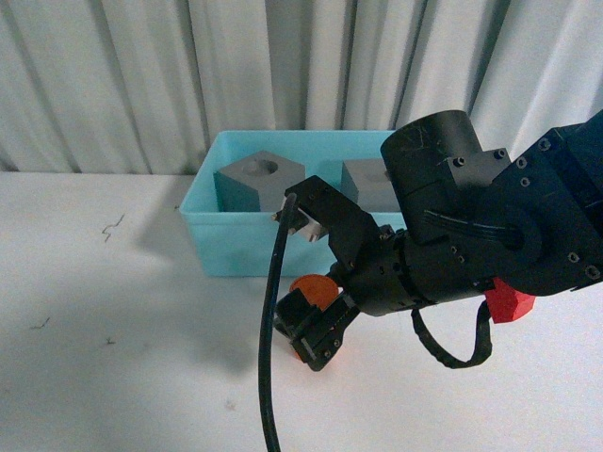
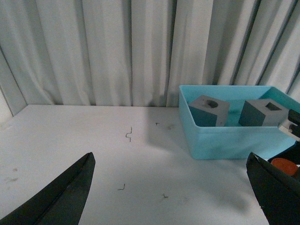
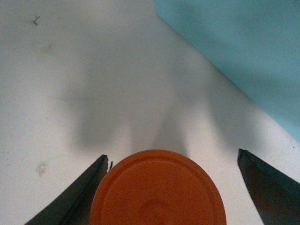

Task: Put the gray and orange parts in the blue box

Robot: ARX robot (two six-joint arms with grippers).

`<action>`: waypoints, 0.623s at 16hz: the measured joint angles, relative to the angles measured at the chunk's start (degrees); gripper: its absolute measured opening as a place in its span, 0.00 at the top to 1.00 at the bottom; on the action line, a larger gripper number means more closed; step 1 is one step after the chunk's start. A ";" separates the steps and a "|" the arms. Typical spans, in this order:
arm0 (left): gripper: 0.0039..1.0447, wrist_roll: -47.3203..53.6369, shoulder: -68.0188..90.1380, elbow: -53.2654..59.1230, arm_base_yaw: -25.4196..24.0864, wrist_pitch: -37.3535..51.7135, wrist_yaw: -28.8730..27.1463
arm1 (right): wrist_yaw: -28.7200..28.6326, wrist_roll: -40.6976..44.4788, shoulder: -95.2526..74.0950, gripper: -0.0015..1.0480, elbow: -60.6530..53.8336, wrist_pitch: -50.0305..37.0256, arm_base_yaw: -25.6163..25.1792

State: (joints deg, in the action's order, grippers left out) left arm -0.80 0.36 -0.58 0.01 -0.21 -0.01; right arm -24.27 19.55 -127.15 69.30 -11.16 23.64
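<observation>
Right pincer [image 1: 316, 315] open astride orange cylinder [image 3: 157, 188] — left pincer [image 2: 171, 187] open, both cubes boxed

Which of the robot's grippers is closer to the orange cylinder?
The right gripper: its open fingers straddle the orange cylinder on the table. The left gripper hangs open well off to the side, farther from the curtain.

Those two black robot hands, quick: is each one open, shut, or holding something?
Left hand: open, holding nothing.
Right hand: open around the orange plastic cylinder; one finger looks close to it, the other stands apart.
</observation>
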 joint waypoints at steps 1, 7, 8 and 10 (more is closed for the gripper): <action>0.06 0.00 0.00 0.00 0.00 0.00 0.00 | 0.04 -0.02 -0.13 0.28 0.00 -0.02 0.00; 0.06 -0.02 0.00 0.00 0.00 0.00 0.00 | 0.48 -0.42 3.67 0.55 -4.17 -1.81 -0.04; 0.06 0.00 0.00 0.00 0.00 0.00 0.00 | 0.35 -0.42 7.37 0.55 -6.88 -1.29 -0.17; 0.06 0.00 0.00 0.00 0.00 0.00 0.00 | 0.17 0.31 16.70 0.55 -11.37 -0.04 -1.36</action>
State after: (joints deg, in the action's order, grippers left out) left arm -0.80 0.36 -0.58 0.01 -0.21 -0.01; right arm -24.10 19.86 -110.45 57.93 -11.20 22.28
